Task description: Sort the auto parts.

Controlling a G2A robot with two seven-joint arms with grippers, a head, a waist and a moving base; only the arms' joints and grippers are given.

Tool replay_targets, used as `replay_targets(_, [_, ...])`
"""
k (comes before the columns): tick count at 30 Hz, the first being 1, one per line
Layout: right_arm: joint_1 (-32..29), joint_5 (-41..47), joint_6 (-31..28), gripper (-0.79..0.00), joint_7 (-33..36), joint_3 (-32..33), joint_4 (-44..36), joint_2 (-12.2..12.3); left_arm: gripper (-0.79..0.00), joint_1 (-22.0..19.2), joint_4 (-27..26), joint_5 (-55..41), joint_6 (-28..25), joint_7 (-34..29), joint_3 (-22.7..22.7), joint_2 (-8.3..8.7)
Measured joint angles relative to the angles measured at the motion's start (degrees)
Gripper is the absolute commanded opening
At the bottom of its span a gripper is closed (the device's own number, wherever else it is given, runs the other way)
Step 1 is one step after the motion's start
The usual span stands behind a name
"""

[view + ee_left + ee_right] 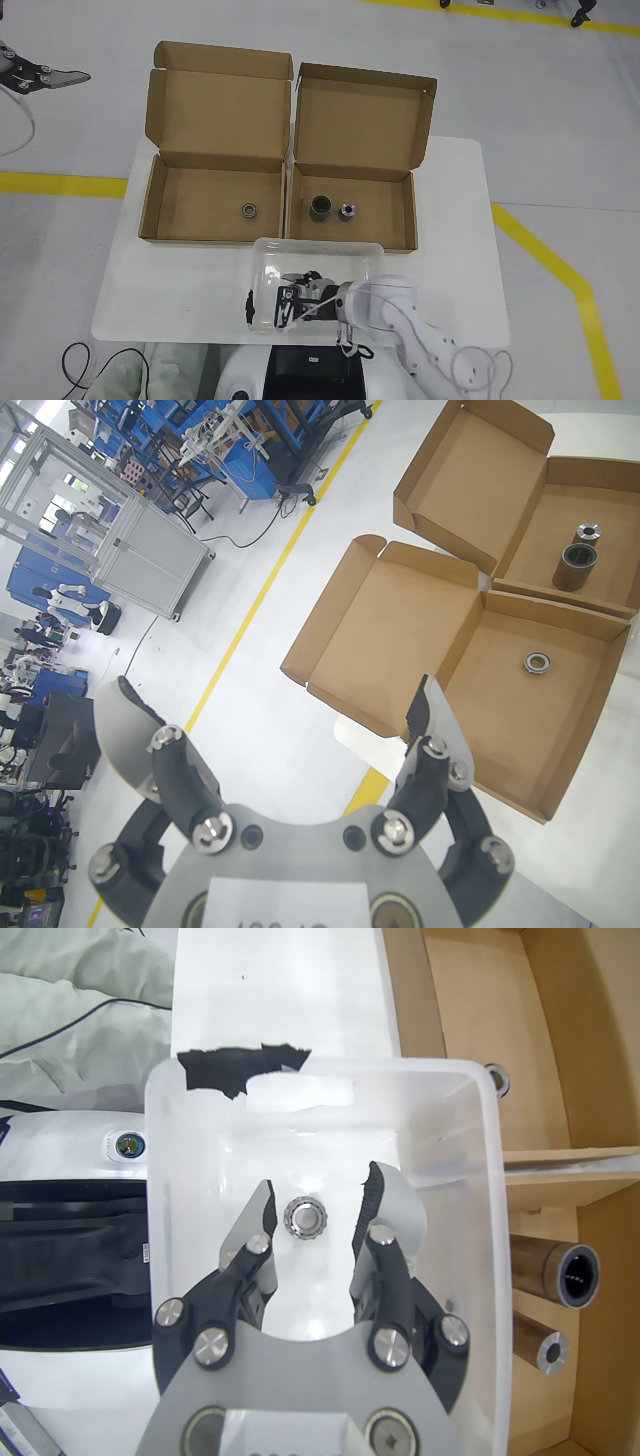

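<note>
You have one white bench (460,200) with two brown cardboard boxes side by side across its upper half in the top view, both with their lids folded back. The box on the left of the frame (195,205) holds one part: a small silver bearing ring (249,210) lying flat near the middle of its floor. The box on the right of the frame (380,205) holds two parts: a dark cylindrical metal sleeve (320,207) and, just beside it, a smaller silver bushing (346,211). That makes three parts boxed.

Below the boxes, at the lower centre of the frame, sits one clear plastic tray (320,245), its far edge right against the box fronts. One strip of torn black tape (240,1065) is stuck on one tray wall. A single part lies on the tray floor: a small ribbed silver bearing ring (305,1218), its bore facing up.

Your right tool (320,1183) is above the tray floor with its two fingers partly spread, not yet down around that ring. The ring lies closer to one finger, and neither pad is clamped on it, so the tool holds nothing.

Your left tool (274,682) hangs off the bench over the grey floor, beyond the lid of the left-hand box. Its two fingers are spread wide and hold nothing.
</note>
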Motion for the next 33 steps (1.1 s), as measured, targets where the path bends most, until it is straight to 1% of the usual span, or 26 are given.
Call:
replay_targets(5, [1.44, 0.45, 1.65, -0.462, 2.47, -1.37, 2.69, -0.15, 0.0, 0.0, 0.0, 0.0, 0.0, 0.0, 0.0, 0.0])
replay_targets(13, [4.08, 1.34, 2.92, -0.409, 6.85, -4.43, 5.98, -0.57, 0.0, 0.0, 0.0, 0.0, 0.0, 0.0, 0.0, 0.0])
replay_targets(20, [6.61, 1.35, 4.78, -0.406, 8.41, -7.43, 8.74, -1.18, 0.0, 0.0, 0.0, 0.0, 0.0, 0.0, 0.0, 0.0])
replay_targets(26, [7.87, 1.09, 6.59, -0.431, 8.07, -8.9, 10.71, -1.48, 0.0, 0.0, 0.0, 0.0, 0.0, 0.0, 0.0, 0.0])
replay_targets(29, [8.37, 1.13, 7.43, -0.483, 7.95, -9.37, 11.52, -1.59, 0.0, 0.0, 0.0, 0.0, 0.0, 0.0, 0.0, 0.0])
replay_targets(31, [8.62, 1.12, 8.02, -0.554, 8.08, -9.66, 11.94, -1.65, 0.0, 0.0, 0.0, 0.0, 0.0, 0.0, 0.0, 0.0])
replay_targets(32, [8.72, 1.12, 8.25, -0.65, 8.2, -9.8, 12.08, -1.68, 0.0, 0.0, 0.0, 0.0, 0.0, 0.0, 0.0, 0.0])
replay_targets(33, [8.85, 1.12, 8.57, -0.714, 8.34, -9.97, 12.2, -1.72, 0.0, 0.0, 0.0, 0.0, 0.0, 0.0, 0.0, 0.0])
